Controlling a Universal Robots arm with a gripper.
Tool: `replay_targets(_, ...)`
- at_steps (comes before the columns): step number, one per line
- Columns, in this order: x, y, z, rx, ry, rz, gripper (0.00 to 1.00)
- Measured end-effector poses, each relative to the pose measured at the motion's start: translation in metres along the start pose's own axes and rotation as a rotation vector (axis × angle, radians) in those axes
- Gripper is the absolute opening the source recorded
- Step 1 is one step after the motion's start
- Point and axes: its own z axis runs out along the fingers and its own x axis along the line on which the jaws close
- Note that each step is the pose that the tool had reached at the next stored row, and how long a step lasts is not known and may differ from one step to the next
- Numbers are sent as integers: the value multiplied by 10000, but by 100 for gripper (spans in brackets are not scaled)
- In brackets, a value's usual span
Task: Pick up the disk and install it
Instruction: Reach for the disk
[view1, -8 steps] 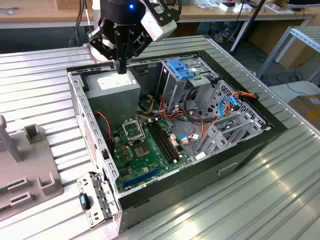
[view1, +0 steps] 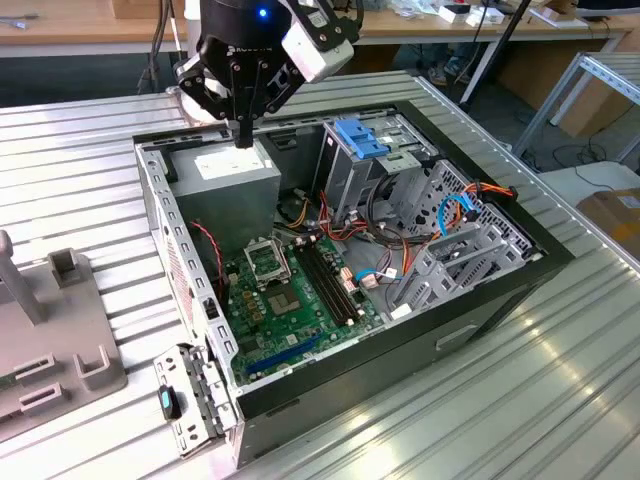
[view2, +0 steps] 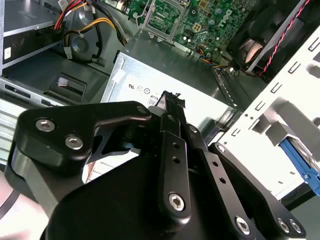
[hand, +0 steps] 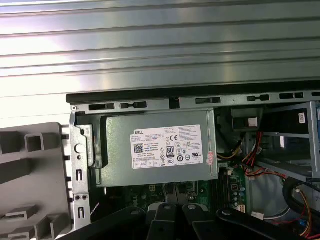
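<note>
Disk: could not place it with certainty. Best candidate was a bright blue plastic piece (view1: 360, 137) on top of the bare-metal drive cage (view1: 345, 185), at the far side of the open black computer case (view1: 480, 300) in the exterior view. Could not tell whether that blue belonged to the disk's rails or to a bracket of the cage itself.

The black two-finger gripper (view1: 243, 138) was well apart from that blue piece. It hung over the grey metal power supply box with the white label (view1: 235, 178), in the case's far corner toward the exterior view's left. In the second wrist view the gripper (view2: 169, 100) had its fingers pressed together with nothing between them: narrow and empty. Tips were just above the box lid; contact could not be told.

Around it: green motherboard (view1: 290, 300) in the case floor, loose red, orange and blue cables (view1: 455, 210) beside the cage, grey plastic fixture block (view1: 60, 340) on the ribbed aluminium surface (view1: 500, 420) outside the case wall.

Risks, judged from here:
- Any drop would ram the closed tips into the power supply lid.
- A low crossing toward the cage could snag cables.
- Closed fingers would push the disk instead of gripping it.
- A skewed grip on smooth rails could jam it in the cage.
</note>
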Motion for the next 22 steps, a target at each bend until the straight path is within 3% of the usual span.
replay_targets(6, 2, 0, 0, 0, 0, 0, 11)
replay_targets(16, 177, -13, -5, 0, 0, 0, 11)
replay_targets(22, 191, -15, -5, 0, 0, 2, 11)
